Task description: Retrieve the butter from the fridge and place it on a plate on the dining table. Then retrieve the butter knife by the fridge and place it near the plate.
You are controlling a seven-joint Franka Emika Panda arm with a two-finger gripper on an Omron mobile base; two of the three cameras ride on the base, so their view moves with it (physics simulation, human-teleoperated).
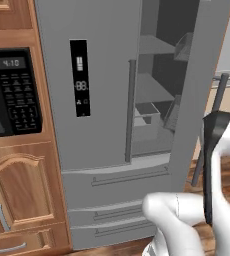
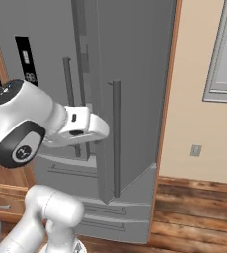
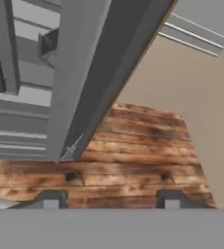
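The grey fridge stands in front of me with its right door swung open. Bare shelves and a pale bin show inside. In the hand view my gripper is open, its two fingertips wide apart with nothing between them. It points down past the lower edge of the open door at the wood floor. In the right base view the hand sits beside the door's inner edge, at about mid-height of its long bar handle. The butter, the plate, the dining table and the butter knife are out of view.
A black microwave is set into wood cabinets left of the fridge. Three lower fridge drawers are closed. A beige wall with an outlet and a window frame lies to the right of the fridge.
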